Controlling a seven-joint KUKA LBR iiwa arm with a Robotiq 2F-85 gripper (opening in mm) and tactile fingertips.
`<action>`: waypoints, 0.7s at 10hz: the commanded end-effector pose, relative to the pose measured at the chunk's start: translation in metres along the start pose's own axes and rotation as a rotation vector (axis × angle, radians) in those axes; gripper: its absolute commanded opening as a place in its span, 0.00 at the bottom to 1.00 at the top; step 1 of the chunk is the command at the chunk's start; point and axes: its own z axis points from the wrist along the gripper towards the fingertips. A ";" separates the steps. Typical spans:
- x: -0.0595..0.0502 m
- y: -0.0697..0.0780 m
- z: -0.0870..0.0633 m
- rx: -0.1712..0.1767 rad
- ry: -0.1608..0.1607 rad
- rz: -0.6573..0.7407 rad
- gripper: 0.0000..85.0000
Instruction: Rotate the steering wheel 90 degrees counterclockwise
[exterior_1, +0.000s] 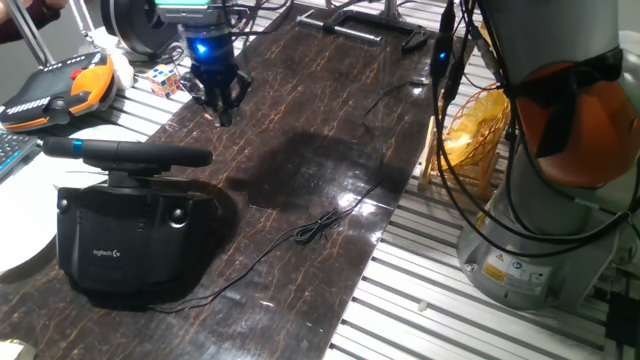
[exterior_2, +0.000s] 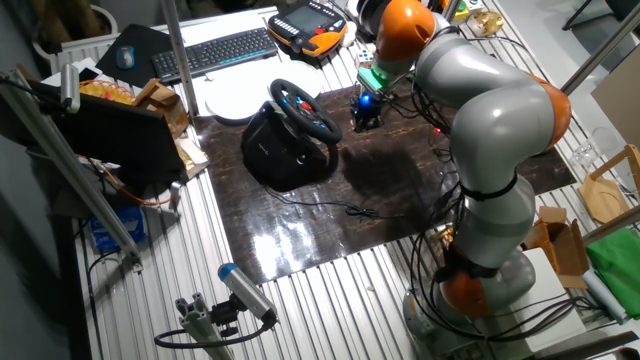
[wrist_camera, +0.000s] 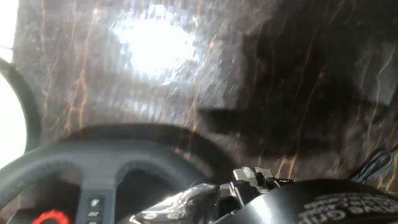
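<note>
The steering wheel (exterior_1: 125, 153) sits on its boxy black base (exterior_1: 130, 240) at one end of the dark marbled mat (exterior_1: 330, 150), its padded rim tilted and a thin black cable (exterior_1: 320, 225) trailing off across the mat; the grey and orange arm (exterior_2: 490, 110) reaches over the mat from its pedestal at the table's edge; the gripper (exterior_1: 222, 100) hangs above the mat just beyond the wheel, near the rim but apart from it, fingers pointing down with nothing between them; the jaws are together; in the hand view the rim (wrist_camera: 93, 155) curves across the lower left, close below the camera; behind the gripper lie an orange-and-black device (exterior_1: 60, 88) and a small colour cube (exterior_1: 166, 80).
</note>
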 end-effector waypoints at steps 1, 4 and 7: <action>0.003 0.002 -0.001 0.001 0.001 0.006 0.01; 0.021 0.013 -0.006 0.010 0.011 0.024 0.01; 0.030 0.019 -0.007 0.011 0.018 0.031 0.01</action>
